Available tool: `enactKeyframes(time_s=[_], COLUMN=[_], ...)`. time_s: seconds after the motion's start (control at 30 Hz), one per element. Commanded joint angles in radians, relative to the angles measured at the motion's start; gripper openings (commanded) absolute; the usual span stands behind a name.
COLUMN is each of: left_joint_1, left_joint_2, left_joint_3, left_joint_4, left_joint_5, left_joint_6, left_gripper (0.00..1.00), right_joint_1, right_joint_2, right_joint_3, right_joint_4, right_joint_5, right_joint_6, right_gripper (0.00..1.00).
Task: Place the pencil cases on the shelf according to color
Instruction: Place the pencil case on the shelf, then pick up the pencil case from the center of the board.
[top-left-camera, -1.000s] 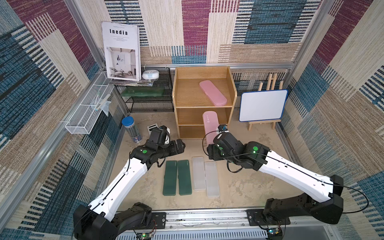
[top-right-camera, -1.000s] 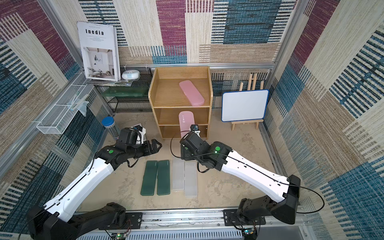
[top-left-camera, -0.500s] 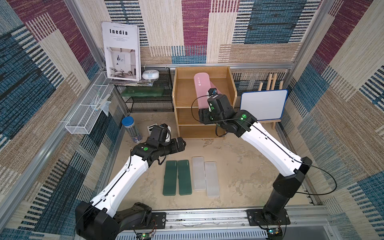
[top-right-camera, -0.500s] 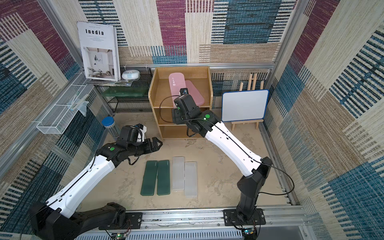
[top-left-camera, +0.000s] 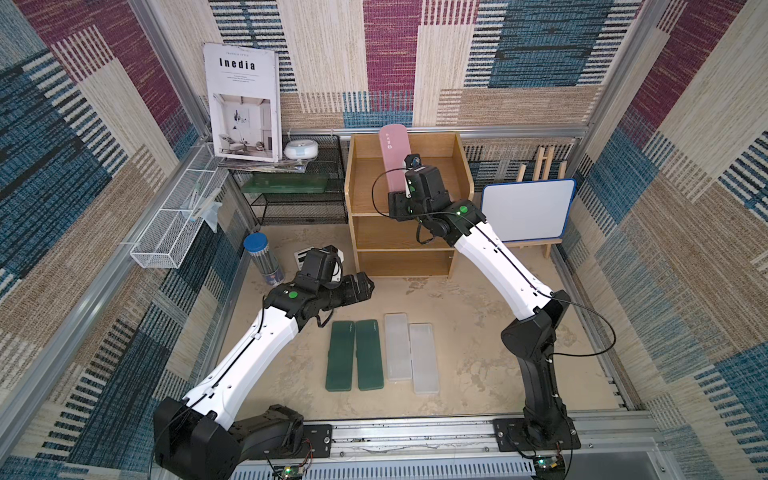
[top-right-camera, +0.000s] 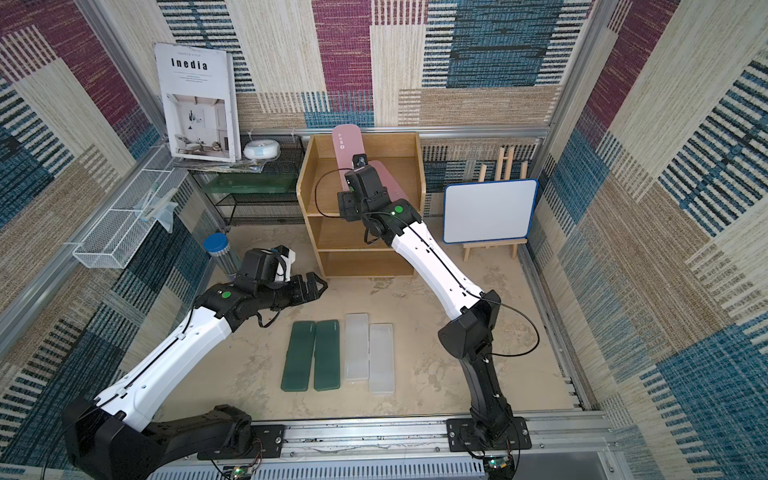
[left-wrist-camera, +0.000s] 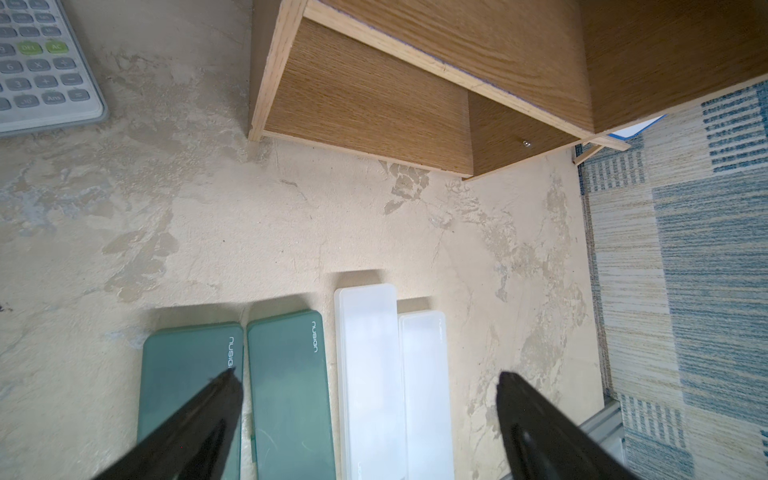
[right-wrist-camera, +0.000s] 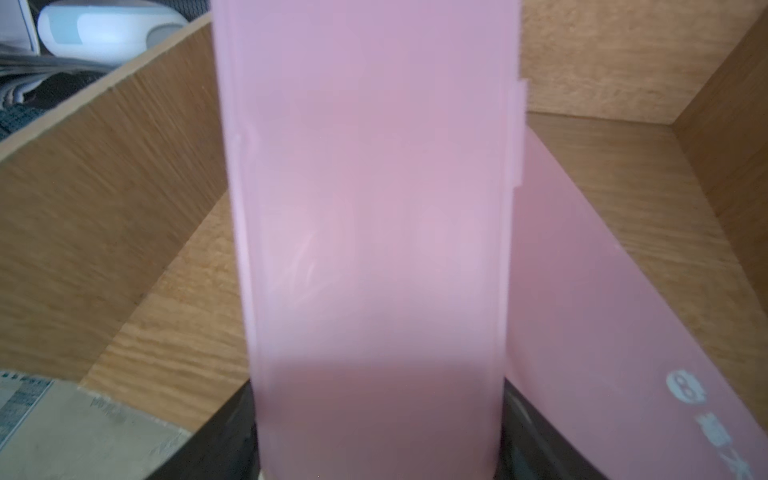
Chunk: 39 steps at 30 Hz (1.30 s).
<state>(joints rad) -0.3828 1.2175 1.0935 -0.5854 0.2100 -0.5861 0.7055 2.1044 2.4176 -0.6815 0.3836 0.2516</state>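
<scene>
One pink case (top-right-camera: 388, 176) shelved, my right tool (right-wrist-camera: 376, 457) grips the second pink case (top-left-camera: 395, 158) over the shelf (top-left-camera: 465, 166); left tool (left-wrist-camera: 365, 399) wide, four cases (top-left-camera: 382, 353) left.

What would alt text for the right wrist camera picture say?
A pink case, gripped between the right gripper's dark fingers, fills the view above the wooden shelf's top tier. A second pink case lies there beside it.

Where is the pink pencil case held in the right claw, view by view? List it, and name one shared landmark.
Top views: the held pink pencil case stands tilted over the shelf's top tier.
Left wrist: not in it.
Right wrist: the held pink pencil case fills the middle, between the right claw's fingers.
Shared landmark: the shelf.
</scene>
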Motion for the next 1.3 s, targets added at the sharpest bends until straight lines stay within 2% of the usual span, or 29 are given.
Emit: enactKeyframes(time_s=[0.0,0.2,0.5,0.67,0.8,0.87,1.13,1.27], left_joint_1=[0.001,0.002,0.007,0.007,0.007,0.007,0.006,0.005], left_joint_2=[-0.006,-0.004,-0.005,-0.019,-0.042,-0.054,-0.077,-0.111], left_joint_3=[0.012,0.027,0.033,0.036,0.023,0.005,-0.049,-0.074], left_joint_4=[0.000,-0.012,-0.039,-0.070,-0.087,-0.082,-0.085,-0.094], left_joint_5=[0.011,0.005,0.009,-0.001,-0.013,-0.021,-0.024,-0.019], left_joint_6=[0.018,0.024,0.036,0.043,0.034,0.018,-0.016,-0.025], left_gripper=[1.00,0.99,1.00,0.99,0.99,0.99,0.99,0.99], right_joint_1=[0.000,0.001,0.000,0.000,0.000,0.000,0.000,0.000], right_joint_2=[0.018,0.031,-0.012,-0.083,-0.175,-0.217,-0.351,-0.351], right_joint_3=[0.006,0.005,0.005,-0.005,-0.086,-0.130,-0.396,-0.496], right_joint_4=[0.019,0.019,0.063,0.079,0.106,0.112,0.148,0.213], right_joint_5=[-0.031,-0.030,-0.035,-0.058,-0.074,-0.091,-0.147,-0.153], right_joint_6=[0.012,0.023,0.010,-0.014,-0.030,-0.032,-0.011,-0.007], right_gripper=[0.83,0.99,0.99,0.99,0.99,0.97,0.64,0.54])
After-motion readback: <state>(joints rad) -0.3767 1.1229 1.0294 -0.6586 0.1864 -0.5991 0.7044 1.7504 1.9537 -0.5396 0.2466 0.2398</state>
